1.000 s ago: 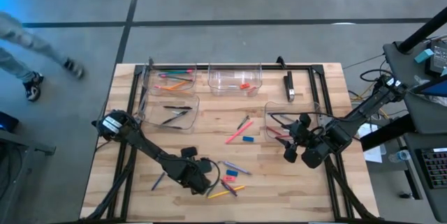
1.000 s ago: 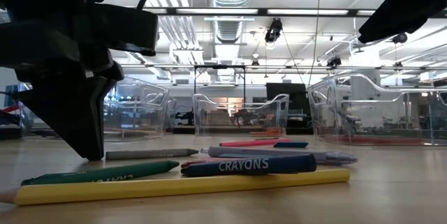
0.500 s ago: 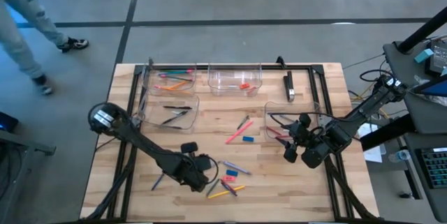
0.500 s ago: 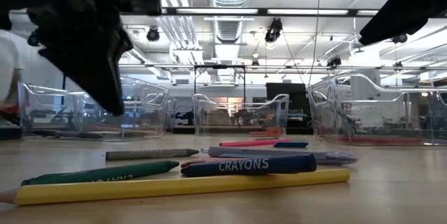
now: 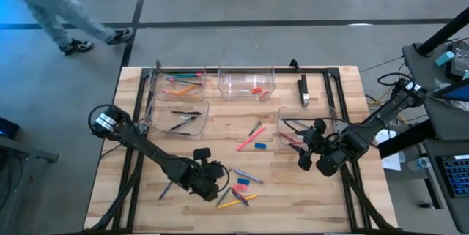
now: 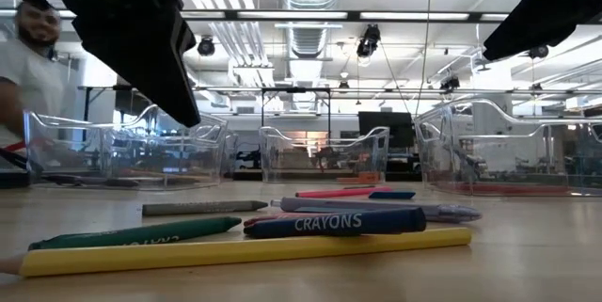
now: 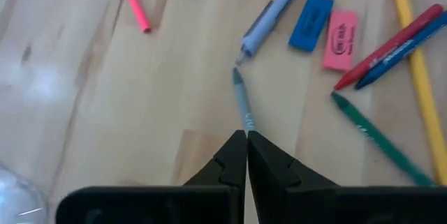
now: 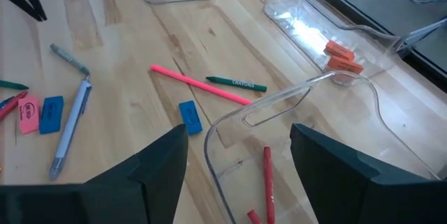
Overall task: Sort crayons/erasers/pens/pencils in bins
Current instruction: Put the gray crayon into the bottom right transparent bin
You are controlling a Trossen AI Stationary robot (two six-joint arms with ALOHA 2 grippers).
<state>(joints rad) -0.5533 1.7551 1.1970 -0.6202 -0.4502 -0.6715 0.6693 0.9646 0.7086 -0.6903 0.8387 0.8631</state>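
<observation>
The left gripper [image 7: 246,147], fingers shut and empty, hangs near the table's front edge with the grey crayon [image 7: 242,100] lying just ahead, its long axis in line with the fingertips.

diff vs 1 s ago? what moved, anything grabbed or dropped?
The left gripper has lifted off the table by the loose pile, shut, with nothing visibly between its fingers; the grey crayon lies on the wood ahead of it. A person walked along the floor beyond the table. The right gripper stayed open at its bin; loose items and bins unchanged.
</observation>
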